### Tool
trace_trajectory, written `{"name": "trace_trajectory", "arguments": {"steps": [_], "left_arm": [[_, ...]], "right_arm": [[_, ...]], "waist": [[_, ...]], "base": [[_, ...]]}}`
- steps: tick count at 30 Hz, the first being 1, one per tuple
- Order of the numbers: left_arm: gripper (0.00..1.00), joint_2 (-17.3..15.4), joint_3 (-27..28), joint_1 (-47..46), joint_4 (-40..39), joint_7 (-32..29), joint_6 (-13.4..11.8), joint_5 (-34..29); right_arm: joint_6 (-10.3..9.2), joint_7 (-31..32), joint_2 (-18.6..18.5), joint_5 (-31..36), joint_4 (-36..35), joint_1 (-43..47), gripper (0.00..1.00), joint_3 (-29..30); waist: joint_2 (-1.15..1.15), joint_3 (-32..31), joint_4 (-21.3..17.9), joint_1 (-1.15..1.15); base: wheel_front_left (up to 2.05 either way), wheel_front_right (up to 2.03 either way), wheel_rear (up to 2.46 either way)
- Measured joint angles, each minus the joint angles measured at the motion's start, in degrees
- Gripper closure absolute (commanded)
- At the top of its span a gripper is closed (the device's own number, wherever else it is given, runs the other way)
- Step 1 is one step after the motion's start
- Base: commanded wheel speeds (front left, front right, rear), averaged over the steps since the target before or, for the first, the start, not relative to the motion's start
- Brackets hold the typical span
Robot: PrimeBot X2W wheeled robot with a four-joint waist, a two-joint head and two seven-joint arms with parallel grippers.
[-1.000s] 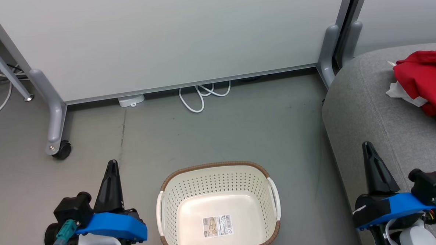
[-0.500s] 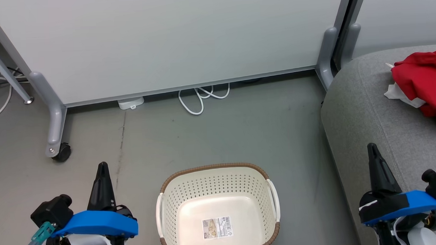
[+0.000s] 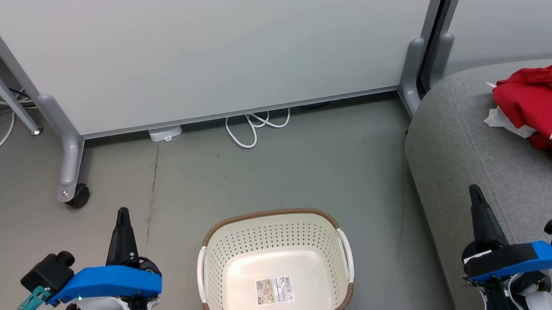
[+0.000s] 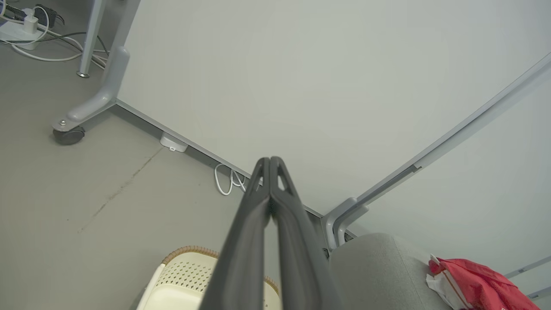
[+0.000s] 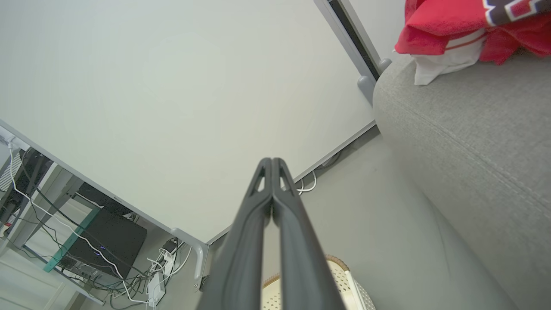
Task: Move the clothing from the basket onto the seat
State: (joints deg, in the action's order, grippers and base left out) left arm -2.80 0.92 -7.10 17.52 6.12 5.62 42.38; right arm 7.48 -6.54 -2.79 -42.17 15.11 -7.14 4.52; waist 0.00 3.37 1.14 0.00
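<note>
The cream basket (image 3: 272,225) with a brown rim stands on the floor at the bottom centre; inside it only a label shows. Its rim also shows in the left wrist view (image 4: 189,252). The red clothing (image 3: 532,102) lies heaped on the grey seat (image 3: 470,132) at the right, with white trim and a numeral showing. It also appears in the wrist views (image 4: 473,286) (image 5: 447,23). My left gripper (image 3: 122,212) is shut and holds nothing, left of the basket. My right gripper (image 3: 474,189) is shut and holds nothing, over the seat's front edge.
A pale wheeled partition (image 3: 206,55) stands behind the basket, its castor (image 3: 77,195) at the left. White cable (image 3: 251,126) loops under its lower edge. More cables and dark equipment (image 5: 99,245) sit behind the panel. Bare grey floor (image 3: 304,163) lies between basket and partition.
Both grippers have turned, the left one also shifting left. The view itself has shifted slightly. Basket and clothing stay put.
</note>
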Motion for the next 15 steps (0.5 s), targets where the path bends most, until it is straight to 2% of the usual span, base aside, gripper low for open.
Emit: {"name": "trace_trajectory", "arguments": {"steps": [15], "left_arm": [[1.00, 0.01, 1.23, 0.06, -0.80, -3.03, 0.46, 11.94]], "right_arm": [[0.00, 3.08, 0.00, -11.81, -0.20, 0.05, 1.00, 0.53]], "waist": [[0.00, -0.56, -0.20, 0.00]], "base": [[0.00, 0.00, 0.00]]}}
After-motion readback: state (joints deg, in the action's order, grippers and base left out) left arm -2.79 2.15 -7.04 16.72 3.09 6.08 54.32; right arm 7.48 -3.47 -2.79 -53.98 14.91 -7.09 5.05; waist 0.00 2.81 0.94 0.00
